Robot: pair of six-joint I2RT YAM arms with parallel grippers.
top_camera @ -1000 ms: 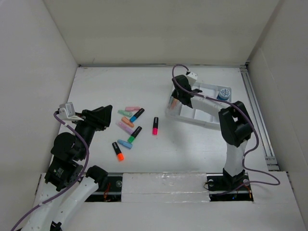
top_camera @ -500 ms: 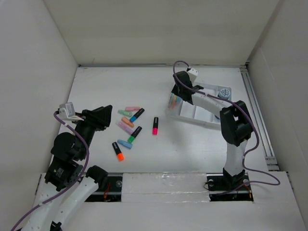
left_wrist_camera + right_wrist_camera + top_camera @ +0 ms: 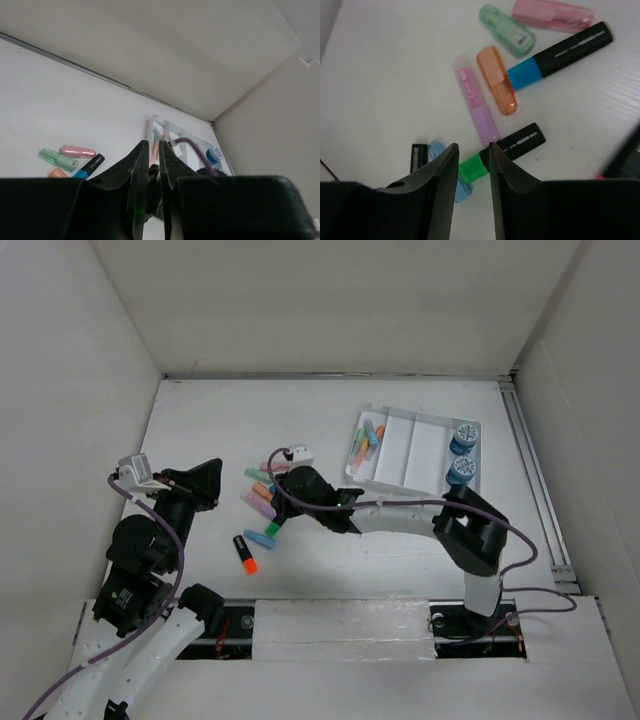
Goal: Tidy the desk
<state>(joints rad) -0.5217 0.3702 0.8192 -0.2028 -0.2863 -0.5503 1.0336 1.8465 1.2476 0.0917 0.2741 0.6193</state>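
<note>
On the white desk (image 3: 220,420) lies a loose pile of highlighters (image 3: 262,502). My right gripper (image 3: 285,508) reaches across to it. In the right wrist view the right gripper (image 3: 472,150) is open, its jaws on either side of and just above the green cap of a black highlighter (image 3: 520,142). Around it lie a purple (image 3: 480,107), an orange (image 3: 497,80), a blue-and-black (image 3: 560,50), a mint (image 3: 507,30) and a pink (image 3: 552,14) highlighter. My left gripper (image 3: 213,468) hovers left of the pile. Its jaws (image 3: 154,150) are shut with nothing between them.
A white compartmented tray (image 3: 415,455) at the back right holds several highlighters (image 3: 368,440) in its left slot and two blue rolls (image 3: 462,452) at its right end. An orange-and-black highlighter (image 3: 246,553) lies apart, nearer the arms. White walls border the desk.
My right arm swung from the tray down-left to the highlighter pile and its jaws widened. The left gripper closed from open and stayed in place.
</note>
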